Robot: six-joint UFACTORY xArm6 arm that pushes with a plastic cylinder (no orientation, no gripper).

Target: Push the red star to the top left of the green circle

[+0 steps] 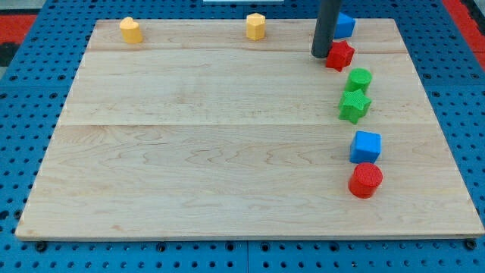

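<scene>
Tip [321, 55] position first: my tip sits right against the view's left side of the red star [340, 55], touching or nearly touching, hard to call at this size. No fingers on this rig, just a bare rod, so nothing spreads or pinches; it only shoves.

The red star is near the view's top right of the wooden board [189, 152], just below a blue block [345, 25] and just above the green circle [359, 79], slightly to its left. A green star [354, 106] sits right under the circle, practically touching it.

So honestly the star looks almost there already, up and a bit left of the circle. My guess is that only a small nudge is left, if anything. Pushing from where the tip is now would send the star toward the view's right, which is the wrong way, so I'd bring the tip around to the star's right side and ease it leftward gently. Big risk: clipping the green circle or bumping the blue block while circling round. Short, slow strokes, aimed through the star's middle so it doesn't spin off.
</scene>
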